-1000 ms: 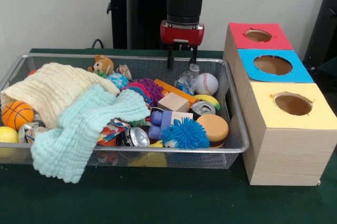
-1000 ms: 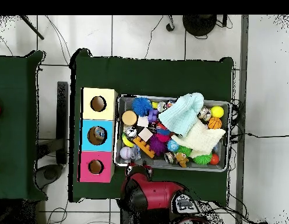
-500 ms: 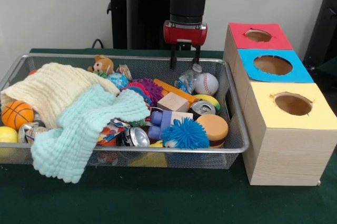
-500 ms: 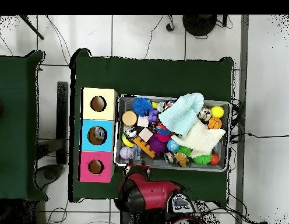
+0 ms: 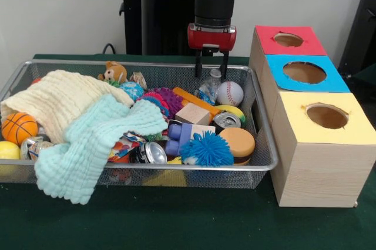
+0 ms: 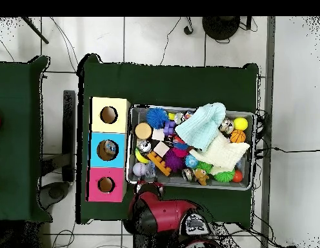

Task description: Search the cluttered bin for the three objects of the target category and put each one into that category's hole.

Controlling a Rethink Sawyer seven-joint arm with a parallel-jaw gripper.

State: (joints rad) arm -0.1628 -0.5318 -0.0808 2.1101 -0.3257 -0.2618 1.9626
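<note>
My gripper hangs open over the far right corner of the wire bin, its fingers straddling the cap of a crushed clear plastic bottle without holding it. Right of the bottle lies a baseball. In front are a silver can, a second can, a blue spiky ball and a purple spiky ball. Three boxes with round holes stand right of the bin: red, blue, yellow. From overhead the red arm covers the gripper.
A cream cloth and a mint cloth drape over the bin's left half and front rim. A basketball, a yellow ball and a teddy bear lie near them. A wooden block sits mid-bin.
In the front view the gripper has slid right along the bin's far rim, from left of the bottle to over its cap. It stays open. Objects have not moved.
</note>
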